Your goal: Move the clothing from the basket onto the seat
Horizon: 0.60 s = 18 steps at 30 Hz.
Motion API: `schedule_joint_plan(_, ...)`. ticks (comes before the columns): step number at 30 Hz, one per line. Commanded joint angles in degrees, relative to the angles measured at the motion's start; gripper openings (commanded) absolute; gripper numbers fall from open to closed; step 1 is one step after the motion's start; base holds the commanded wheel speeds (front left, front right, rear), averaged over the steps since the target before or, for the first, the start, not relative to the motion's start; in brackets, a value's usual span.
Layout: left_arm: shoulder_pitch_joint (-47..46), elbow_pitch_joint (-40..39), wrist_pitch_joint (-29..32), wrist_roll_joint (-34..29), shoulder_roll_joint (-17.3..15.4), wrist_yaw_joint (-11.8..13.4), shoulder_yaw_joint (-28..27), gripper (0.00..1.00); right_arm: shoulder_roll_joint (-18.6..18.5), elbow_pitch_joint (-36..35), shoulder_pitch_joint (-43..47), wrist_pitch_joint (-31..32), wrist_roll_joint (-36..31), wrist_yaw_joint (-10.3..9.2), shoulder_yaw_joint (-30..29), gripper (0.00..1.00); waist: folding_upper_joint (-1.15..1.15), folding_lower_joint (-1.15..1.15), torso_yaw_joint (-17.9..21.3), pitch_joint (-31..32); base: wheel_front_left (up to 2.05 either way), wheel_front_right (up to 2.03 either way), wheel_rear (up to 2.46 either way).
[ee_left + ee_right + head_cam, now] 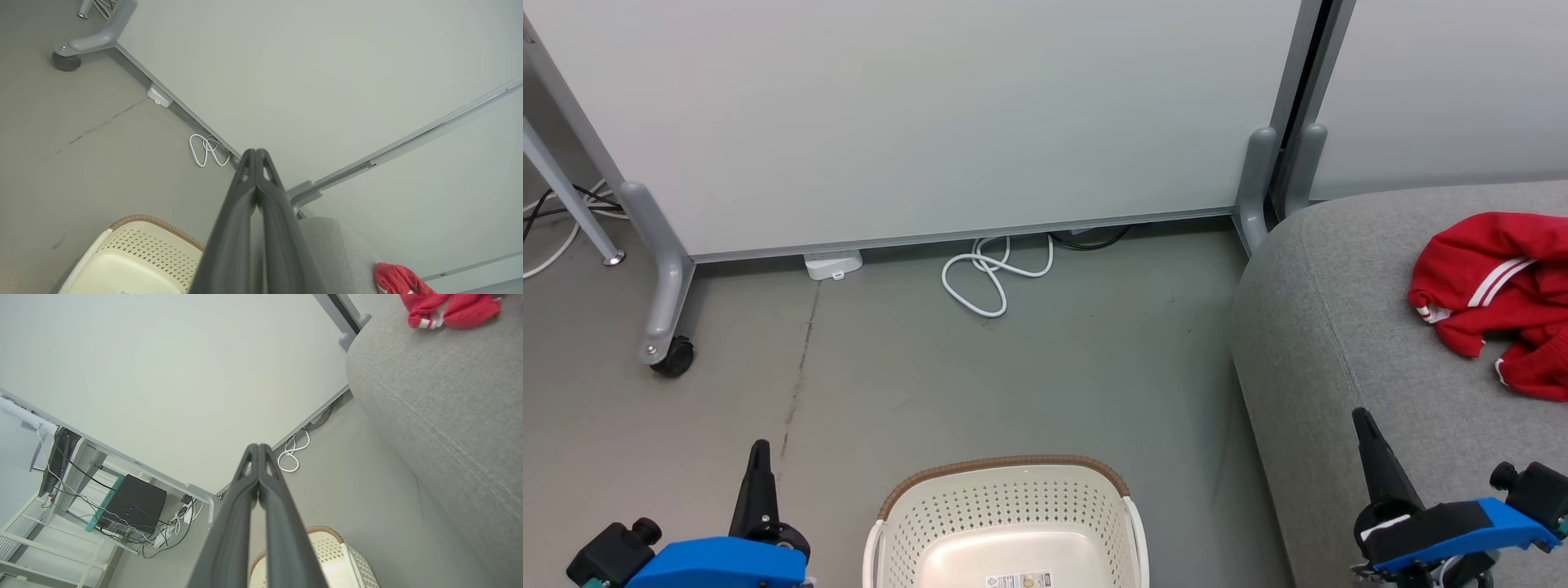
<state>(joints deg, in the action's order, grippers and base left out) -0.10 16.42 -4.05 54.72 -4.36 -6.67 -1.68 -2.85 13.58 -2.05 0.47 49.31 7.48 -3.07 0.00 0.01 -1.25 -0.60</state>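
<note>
Lying crumpled on the large light grey fabric-upholstered seat (1339, 351), the soft bright red clothing with white stripes and white trim (1494, 286) sits at the right edge of the head view, well apart from the cream-white perforated plastic basket with a brown woven-look rim band (1005, 464). Whether the red heap is one garment or two cannot be told. The basket stands on the smooth grey floor (1029, 367) at the bottom middle of that view, near the seat's rounded side with a strip of floor between them; its pale bottom shows, with a small printed label on it. The left gripper (760, 451), on a blue housing at the lower left, has its two long dark fingers pressed together with nothing between them, and it hangs over the floor to the left of the basket. The right gripper (1364, 420), at the lower right, is likewise closed and empty, with its fingers over the near part of the seat, apart from the clothing. Behind the basket a tall pale partition panel on grey metal feet (915, 114) spans the background, one foot ending in a black castor wheel (674, 357). A looped white cable (988, 273) lies on the floor at the panel's lower edge, beside a small white plastic adapter box (833, 264). A thin dark crack (796, 384) runs down the floor from near that box.
</note>
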Motion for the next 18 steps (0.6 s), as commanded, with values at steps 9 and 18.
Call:
schedule_joint_plan(9,-2.4,-1.1,2.0,7.0,0.1,-0.5,-1.2,0.0,-0.1,-0.4,-2.1,1.2,8.1,0.02,-0.8,0.0,0.0,0.0,0.2,0.1,0.0,0.0,0.0)
schedule_joint_plan(18,-3.1,-1.4,3.3,11.5,0.3,-0.6,-1.8,0.0,-0.1,-0.3,-2.4,1.9,13.3,0.02,-1.2,0.0,0.0,-0.01,0.3,0.1,0.0,0.0,0.0)
